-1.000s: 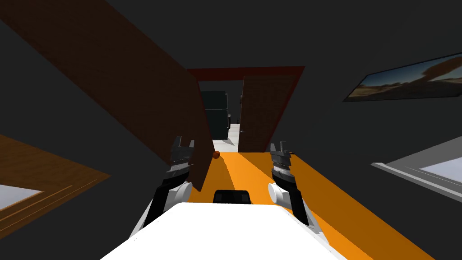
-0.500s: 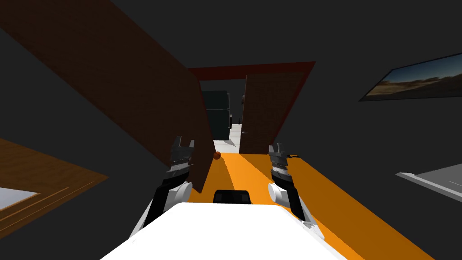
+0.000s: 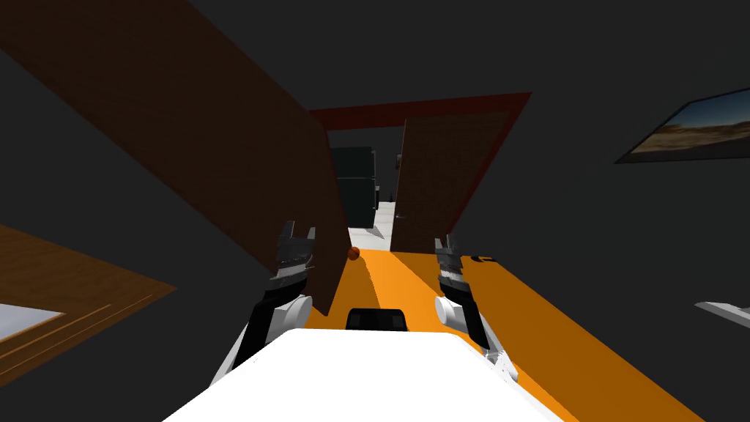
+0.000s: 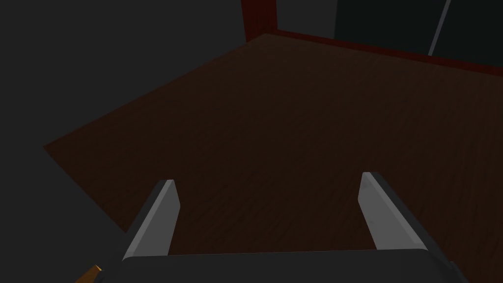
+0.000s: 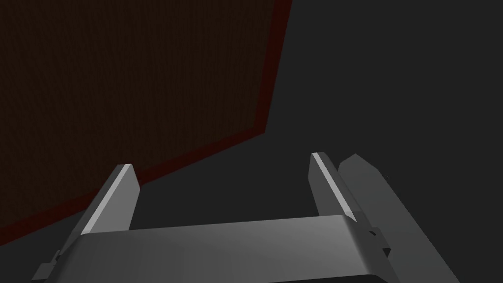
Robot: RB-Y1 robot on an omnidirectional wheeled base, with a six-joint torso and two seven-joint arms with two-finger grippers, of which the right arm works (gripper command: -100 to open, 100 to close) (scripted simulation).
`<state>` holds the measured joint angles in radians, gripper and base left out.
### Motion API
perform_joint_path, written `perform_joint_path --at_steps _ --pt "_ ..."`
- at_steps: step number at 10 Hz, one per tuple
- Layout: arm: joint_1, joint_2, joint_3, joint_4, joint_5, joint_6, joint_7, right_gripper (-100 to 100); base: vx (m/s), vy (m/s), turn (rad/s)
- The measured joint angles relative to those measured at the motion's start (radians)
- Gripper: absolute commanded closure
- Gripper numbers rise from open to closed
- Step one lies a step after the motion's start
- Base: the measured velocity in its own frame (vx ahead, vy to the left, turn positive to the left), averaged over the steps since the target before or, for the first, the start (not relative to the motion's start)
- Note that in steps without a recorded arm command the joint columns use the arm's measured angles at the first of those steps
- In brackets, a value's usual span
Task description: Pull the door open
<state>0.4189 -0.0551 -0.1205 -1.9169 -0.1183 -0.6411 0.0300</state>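
Observation:
A large dark brown door (image 3: 220, 132) stands swung out on my left, its free edge reaching down to the orange floor. My left gripper (image 3: 299, 233) hangs just before that edge, open and empty. In the left wrist view the same door's face (image 4: 275, 123) lies beyond the open left gripper (image 4: 269, 179). Farther ahead a second brown door (image 3: 439, 176) stands partly open in a red frame (image 3: 410, 113), with a small handle (image 3: 400, 217) on its edge. My right gripper (image 3: 447, 242) is open, below that door. The right gripper (image 5: 221, 161) faces the door panel (image 5: 123, 73) and a dark grey wall.
A small orange ball (image 3: 354, 253) lies on the orange floor (image 3: 513, 308) between the two doors. Through the far doorway stands a tall dark cabinet (image 3: 353, 183) on a pale floor. A framed landscape picture (image 3: 688, 132) hangs on the right wall. A wooden surface (image 3: 66, 278) sits at my left.
My view has turned left: the far door, its frame and the wall picture have slid to the right. The right gripper has drifted slightly; both grippers stay open.

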Motion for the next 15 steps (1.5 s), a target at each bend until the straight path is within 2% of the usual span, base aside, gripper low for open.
perform_joint_path --at_steps 3,7,15 --pt "-0.016 -0.009 -0.002 0.076 -0.001 -0.017 -0.005 -100 0.085 -0.015 0.072" --pt "-0.047 -0.032 -0.019 0.177 -0.01 -0.031 -0.02 -100 0.081 -0.018 0.095" --pt "-0.121 -0.07 -0.051 0.408 -0.024 -0.064 -0.046 -100 0.082 -0.025 0.092"
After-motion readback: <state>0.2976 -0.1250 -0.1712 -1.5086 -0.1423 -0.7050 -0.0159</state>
